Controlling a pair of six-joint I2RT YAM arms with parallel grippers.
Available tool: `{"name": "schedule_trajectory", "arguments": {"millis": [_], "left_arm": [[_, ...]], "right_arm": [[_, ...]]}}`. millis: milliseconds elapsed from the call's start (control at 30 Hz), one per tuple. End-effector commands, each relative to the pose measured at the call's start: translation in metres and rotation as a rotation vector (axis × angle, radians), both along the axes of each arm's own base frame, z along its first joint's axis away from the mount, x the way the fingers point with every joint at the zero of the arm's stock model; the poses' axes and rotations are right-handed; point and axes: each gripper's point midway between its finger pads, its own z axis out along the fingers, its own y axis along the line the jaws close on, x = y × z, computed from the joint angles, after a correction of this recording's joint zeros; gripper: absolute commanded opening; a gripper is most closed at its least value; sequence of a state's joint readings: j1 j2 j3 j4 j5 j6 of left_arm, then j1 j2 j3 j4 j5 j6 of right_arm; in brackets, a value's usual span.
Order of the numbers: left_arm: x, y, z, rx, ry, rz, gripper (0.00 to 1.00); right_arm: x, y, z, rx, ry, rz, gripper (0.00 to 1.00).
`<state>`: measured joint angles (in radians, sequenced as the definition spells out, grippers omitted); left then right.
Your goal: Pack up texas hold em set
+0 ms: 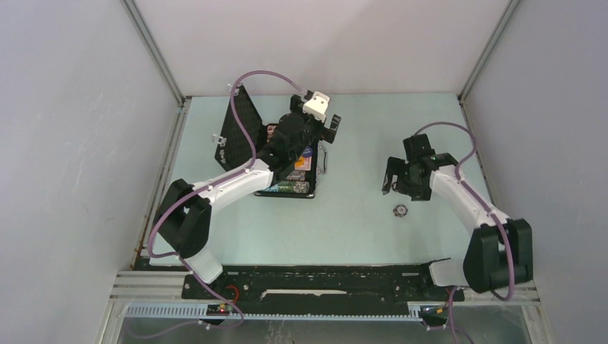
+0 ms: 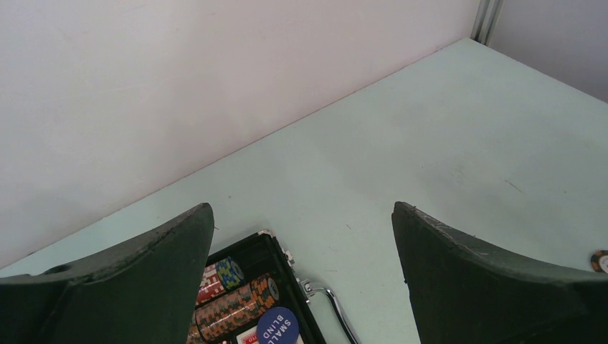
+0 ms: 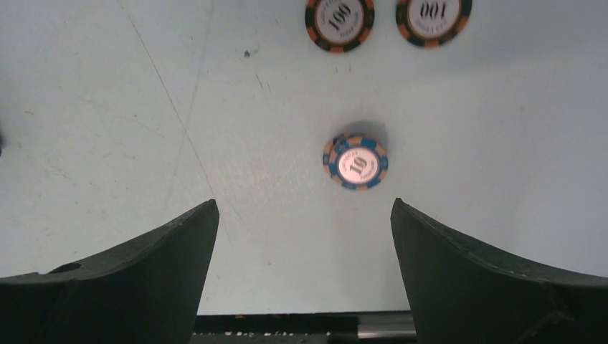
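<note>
The texas hold em set's black case (image 1: 267, 188) lies open at the back left, its lid (image 1: 240, 129) upright. Inside are rows of multicoloured chips (image 2: 233, 304) and a blue "SMALL BLIND" button (image 2: 277, 326); the silver handle (image 2: 333, 309) sticks out of the side. My left gripper (image 2: 302, 236) hovers open over the case's far corner (image 1: 319, 122), holding nothing. My right gripper (image 3: 302, 236) is open above the table (image 1: 393, 183). A blue and orange "10" chip (image 3: 358, 162) lies just beyond its fingertips, apart from them. Two orange "100" chips (image 3: 339, 21) lie flat farther on.
One loose chip (image 1: 400, 210) shows on the pale green table (image 1: 358, 229) near the right gripper, and one shows at the right edge of the left wrist view (image 2: 601, 261). White walls enclose the back and both sides. The arm bases sit on a black rail (image 1: 315, 279) at the near edge.
</note>
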<state>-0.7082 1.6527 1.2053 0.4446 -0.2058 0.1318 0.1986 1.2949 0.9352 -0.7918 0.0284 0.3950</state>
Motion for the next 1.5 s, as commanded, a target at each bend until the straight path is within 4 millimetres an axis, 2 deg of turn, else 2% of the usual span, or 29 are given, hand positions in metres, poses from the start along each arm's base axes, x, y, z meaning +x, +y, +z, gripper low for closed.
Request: {"name": "schedule_trajectory", "arguments": {"millis": [0,100,233,533,767,1100,1467], "left_arm": [[-0.006,0.007,0.022,-0.047,-0.046,-0.002,1.00],[-0.007,0.009,0.022,-0.048,-0.047,0.003,1.00],[-0.006,0.011,0.023,-0.053,-0.051,0.007,1.00],[-0.006,0.013,0.024,-0.057,-0.054,0.011,1.00],[-0.006,0.011,0.023,-0.055,-0.050,-0.001,1.00],[-0.006,0.010,0.022,-0.052,-0.047,-0.006,1.00],[-0.005,0.009,0.020,-0.046,-0.045,-0.008,1.00]], "right_arm": [[0.017,-0.009,-0.007,-0.096,0.056,0.134,0.99],[0.015,-0.020,-0.026,-0.110,0.136,0.112,0.98],[0.010,-0.018,-0.039,-0.040,0.194,0.136,0.97],[0.007,-0.016,-0.070,-0.002,0.308,0.155,0.93],[0.002,-0.012,-0.079,0.017,0.349,0.170,0.87],[-0.009,-0.003,-0.088,-0.025,0.402,0.211,0.71],[-0.014,0.005,-0.094,-0.053,0.430,0.234,0.59]]}}
